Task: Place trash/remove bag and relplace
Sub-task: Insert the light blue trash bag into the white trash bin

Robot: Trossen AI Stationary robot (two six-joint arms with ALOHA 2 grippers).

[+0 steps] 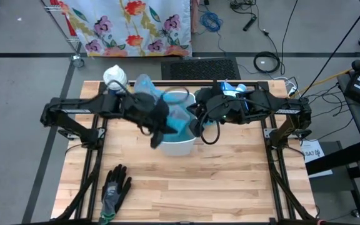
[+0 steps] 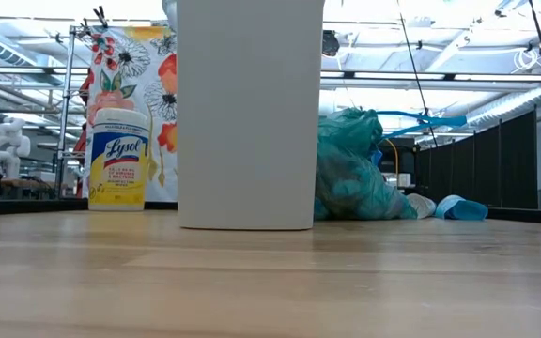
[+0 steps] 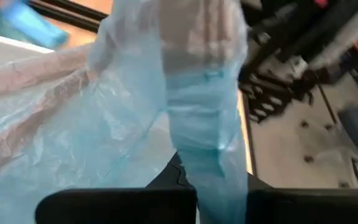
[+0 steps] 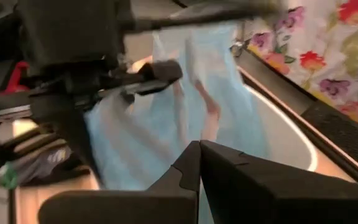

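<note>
Gripping a fresh blue bag (image 1: 179,120) from 2 sides, both arms meet over the white bin (image 1: 179,145) at the table's (image 1: 230,187) middle. The left gripper (image 1: 160,125) sits at the bin's left rim with its fingers pressed together on a strip of the film, which runs up between the fingers in the left wrist view (image 3: 207,162). The right gripper (image 1: 195,125) sits at the bin's right rim, fingers also pressed together; the right wrist view shows the bag (image 4: 166,124) hanging just ahead of them over the bin's rim (image 4: 291,143), but whether they pinch it cannot be told.

The bag is spread loosely across the bin's mouth (not yet seated around the rim).

A full, tied teal bag (image 2: 355,174) lies on the table just right of the bin, beside it in the low view. Loose trash pieces lie on the table beside that bag.

Other items on the table:
- 1 wipes canister (image 2: 118,158), upright, at the far left corner.
- 1 glove (image 1: 114,187), flat, near the front left edge, well apart from the bin.
</note>
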